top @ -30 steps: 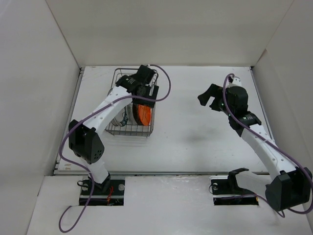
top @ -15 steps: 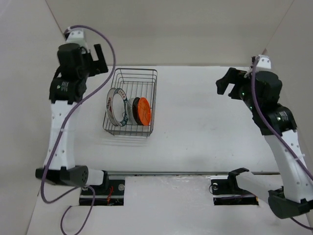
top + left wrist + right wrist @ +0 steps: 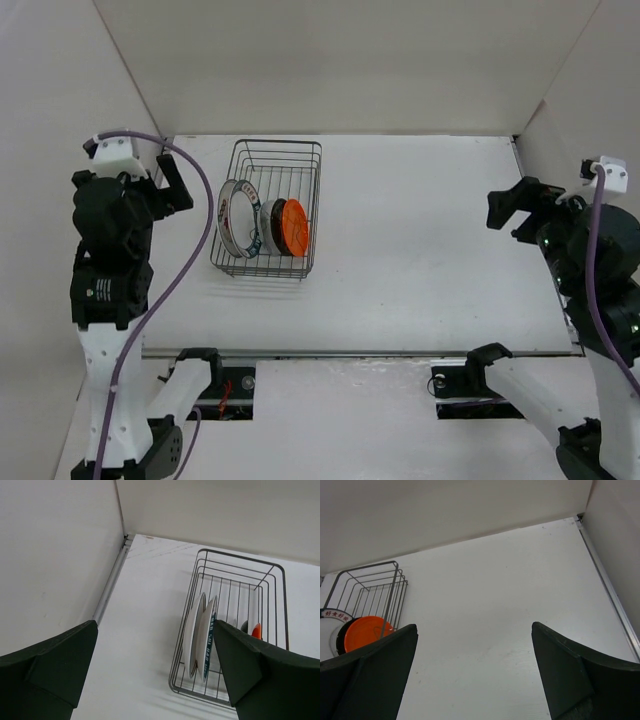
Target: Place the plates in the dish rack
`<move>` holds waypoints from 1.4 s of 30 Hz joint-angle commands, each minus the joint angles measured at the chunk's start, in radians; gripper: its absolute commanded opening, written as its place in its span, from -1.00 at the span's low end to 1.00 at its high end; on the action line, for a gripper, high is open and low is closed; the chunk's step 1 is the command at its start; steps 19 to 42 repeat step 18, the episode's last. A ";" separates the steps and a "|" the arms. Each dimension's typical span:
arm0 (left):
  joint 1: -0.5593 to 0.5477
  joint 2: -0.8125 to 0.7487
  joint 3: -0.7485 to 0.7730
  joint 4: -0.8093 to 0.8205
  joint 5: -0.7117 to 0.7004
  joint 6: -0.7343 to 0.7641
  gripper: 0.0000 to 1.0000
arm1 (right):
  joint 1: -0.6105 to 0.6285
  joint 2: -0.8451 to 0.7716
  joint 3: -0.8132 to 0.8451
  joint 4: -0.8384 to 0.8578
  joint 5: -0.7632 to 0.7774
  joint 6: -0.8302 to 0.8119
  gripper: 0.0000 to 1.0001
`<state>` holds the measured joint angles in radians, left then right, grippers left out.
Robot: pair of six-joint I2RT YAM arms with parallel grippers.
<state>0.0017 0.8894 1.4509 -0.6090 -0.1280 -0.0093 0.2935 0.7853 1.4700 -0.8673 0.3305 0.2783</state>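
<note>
The dish rack stands at the back left of the table, with plates upright on edge inside. From left: a white plate with red marks, a white plate with a dark blue-green rim, a pale one, a black one and the orange plate. The rack also shows in the left wrist view and the right wrist view. My left gripper is open and empty, raised to the left of the rack. My right gripper is open and empty, raised at the far right.
White walls enclose the table on the left, back and right. A metal rail runs along the left table edge and another along the right edge. The arm bases sit at the near edge.
Both arms have drawn back and risen from the table: the left gripper left the rack and moved out to the left, the right gripper moved out to the right. The plates stay in the rack.
</note>
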 commanded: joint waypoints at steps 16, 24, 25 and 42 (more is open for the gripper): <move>0.121 -0.101 -0.023 -0.041 0.079 -0.017 0.98 | 0.116 -0.069 0.003 -0.045 0.093 -0.014 1.00; 0.133 -0.101 -0.023 -0.041 0.091 -0.017 0.98 | 0.116 -0.069 0.003 -0.045 0.102 -0.014 1.00; 0.133 -0.101 -0.023 -0.041 0.091 -0.017 0.98 | 0.116 -0.069 0.003 -0.045 0.102 -0.014 1.00; 0.133 -0.101 -0.023 -0.041 0.091 -0.017 0.98 | 0.116 -0.069 0.003 -0.045 0.102 -0.014 1.00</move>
